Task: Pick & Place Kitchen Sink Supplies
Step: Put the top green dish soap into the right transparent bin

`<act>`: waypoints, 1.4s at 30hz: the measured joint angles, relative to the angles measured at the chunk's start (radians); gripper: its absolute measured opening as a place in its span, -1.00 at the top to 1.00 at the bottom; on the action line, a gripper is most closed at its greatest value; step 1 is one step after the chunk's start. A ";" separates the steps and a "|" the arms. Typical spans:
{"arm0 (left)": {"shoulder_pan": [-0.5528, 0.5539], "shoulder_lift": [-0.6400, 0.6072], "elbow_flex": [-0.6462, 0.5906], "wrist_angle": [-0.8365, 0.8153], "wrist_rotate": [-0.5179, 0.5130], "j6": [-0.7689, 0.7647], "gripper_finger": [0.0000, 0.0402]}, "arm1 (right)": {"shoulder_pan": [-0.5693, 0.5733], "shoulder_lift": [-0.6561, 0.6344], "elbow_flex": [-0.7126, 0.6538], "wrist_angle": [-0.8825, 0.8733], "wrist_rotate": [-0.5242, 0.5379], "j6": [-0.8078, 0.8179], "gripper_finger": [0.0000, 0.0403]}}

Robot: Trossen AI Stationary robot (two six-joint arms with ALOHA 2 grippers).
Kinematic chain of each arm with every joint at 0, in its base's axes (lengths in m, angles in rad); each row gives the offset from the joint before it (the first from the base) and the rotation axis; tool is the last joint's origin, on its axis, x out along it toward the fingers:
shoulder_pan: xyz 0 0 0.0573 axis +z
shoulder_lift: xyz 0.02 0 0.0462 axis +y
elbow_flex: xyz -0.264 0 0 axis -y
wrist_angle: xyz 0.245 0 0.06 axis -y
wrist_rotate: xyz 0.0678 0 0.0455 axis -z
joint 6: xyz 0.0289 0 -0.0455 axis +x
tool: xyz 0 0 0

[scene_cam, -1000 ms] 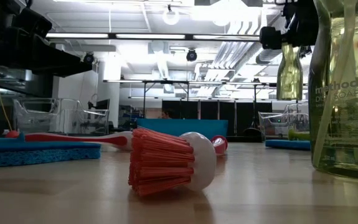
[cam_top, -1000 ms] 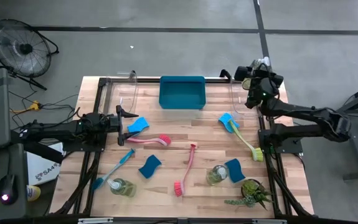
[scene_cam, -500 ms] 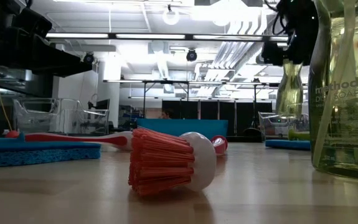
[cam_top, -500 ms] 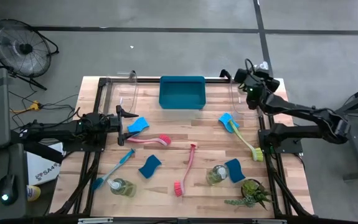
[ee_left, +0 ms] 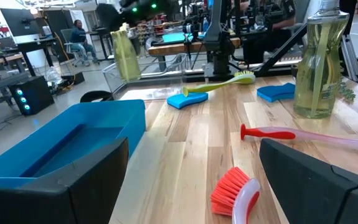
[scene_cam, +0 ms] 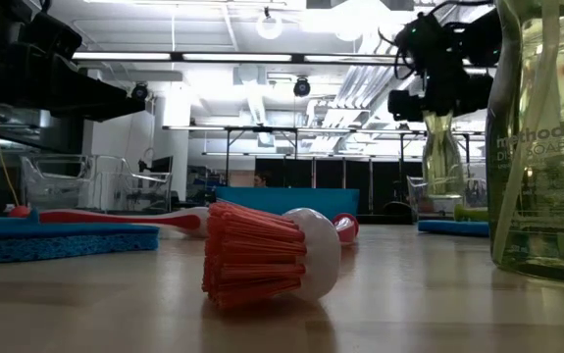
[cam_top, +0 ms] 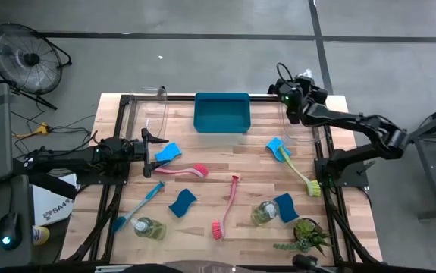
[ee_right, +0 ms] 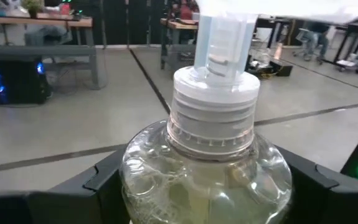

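Right gripper [cam_top: 292, 101] is up at the far right corner of the table, clamped on a clear soap bottle [ee_right: 207, 168] that hangs off the surface; the right wrist view shows the bottle's shoulders wedged between both fingers, the low view shows it lowered close to table level. It sits near the clear bin [cam_top: 288, 117] at the right edge and right of the blue tray [cam_top: 221, 112], so this looks like a carry toward a drop, destination not certain. Left gripper [cam_top: 148, 146] waits raised at the left side with jaws wide apart, nothing between them, just beside a blue sponge [cam_top: 167, 152]. Blue tray looks empty in the high view. Most supplies are not yet placed: pink-red brush [cam_top: 183, 171] by the left gripper, second pink-red brush [cam_top: 226, 208] mid-table, blue brush [cam_top: 138, 206] front left, yellow-green brush [cam_top: 299, 173] on the right with a sponge [cam_top: 274, 144] at its far end, sponge [cam_top: 182, 202] centre, sponge [cam_top: 285, 207] front right, bottle [cam_top: 148, 227] front left, bottle [cam_top: 264, 213] front centre. Green plant [cam_top: 307, 236] at front right is not a target. Judgement: early stage, one bottle in hand, about nine items left on the wood
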 joint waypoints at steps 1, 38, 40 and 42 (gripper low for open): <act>0.000 0.000 0.000 0.000 0.000 0.000 -0.77 | -0.006 0.011 0.004 0.000 0.001 0.012 -0.40; 0.000 0.000 0.000 0.000 0.000 0.000 -0.77 | -0.071 0.176 0.010 -0.007 -0.082 0.204 -0.40; 0.000 0.000 0.000 0.000 0.000 0.000 -0.77 | -0.071 0.176 0.011 -0.004 -0.102 0.187 -0.40; 0.000 0.000 0.000 0.000 0.000 0.000 -0.77 | -0.071 0.175 0.011 0.001 -0.108 0.176 -0.40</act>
